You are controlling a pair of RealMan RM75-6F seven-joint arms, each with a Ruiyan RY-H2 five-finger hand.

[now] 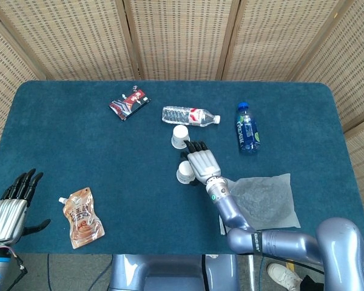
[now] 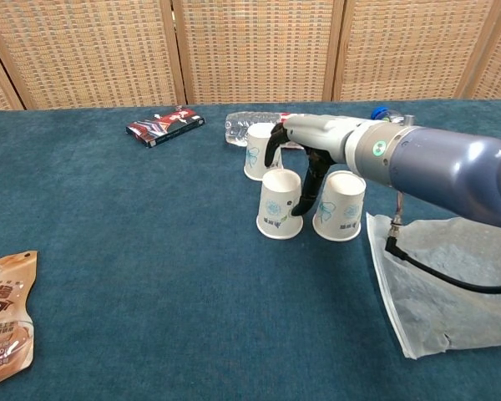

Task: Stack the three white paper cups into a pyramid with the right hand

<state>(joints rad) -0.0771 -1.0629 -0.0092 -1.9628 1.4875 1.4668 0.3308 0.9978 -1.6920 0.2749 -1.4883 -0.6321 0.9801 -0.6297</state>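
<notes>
1. Head view: right robot hand (image 1: 201, 162) covers the second upside-down white paper cup; the first (image 1: 184, 172) stands at its left, the third (image 1: 180, 136) beyond on the blue cloth counter (image 1: 79, 133). Left robot hand (image 1: 9, 203) idle, fingers apart.
2. Chest view: right robot hand (image 2: 305, 167) has let go of the first cup (image 2: 280, 203) just beside the second (image 2: 340, 205), likely forming the pyramid base; third cup (image 2: 257, 151) waits behind.
</notes>
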